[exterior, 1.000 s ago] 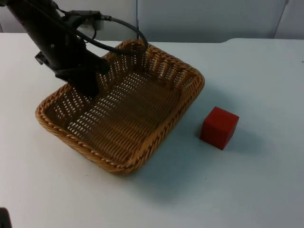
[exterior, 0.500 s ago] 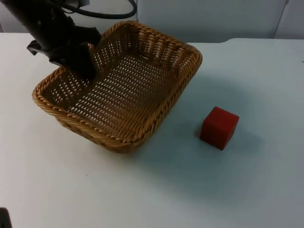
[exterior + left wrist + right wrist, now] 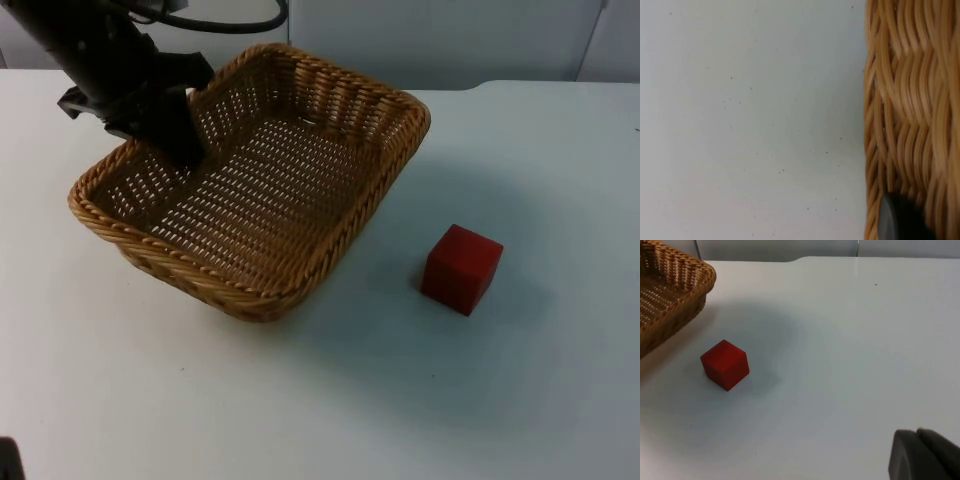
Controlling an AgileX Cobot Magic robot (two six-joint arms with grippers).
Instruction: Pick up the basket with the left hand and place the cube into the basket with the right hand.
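Observation:
The woven wicker basket [image 3: 250, 300] hangs tilted above the left half of the table, and nothing lies inside it. My left gripper [image 3: 183, 148] is shut on its far left rim, one fingertip [image 3: 897, 220] pressed against the wicker wall [image 3: 910, 100]. The red cube [image 3: 461, 268] rests on the white table to the right of the basket, apart from it. In the right wrist view the cube [image 3: 725, 364] lies well ahead of my right gripper [image 3: 922, 455], which waits away from it, and the basket's corner [image 3: 670, 295] shows beside the cube.
The white table [image 3: 520, 400] stretches open in front of and to the right of the cube. The grey partition wall [image 3: 440, 40] closes off the far edge.
The left arm has drawn back toward the upper left and lifted the basket with it. In the last half second it barely moved. The cube has stayed put.

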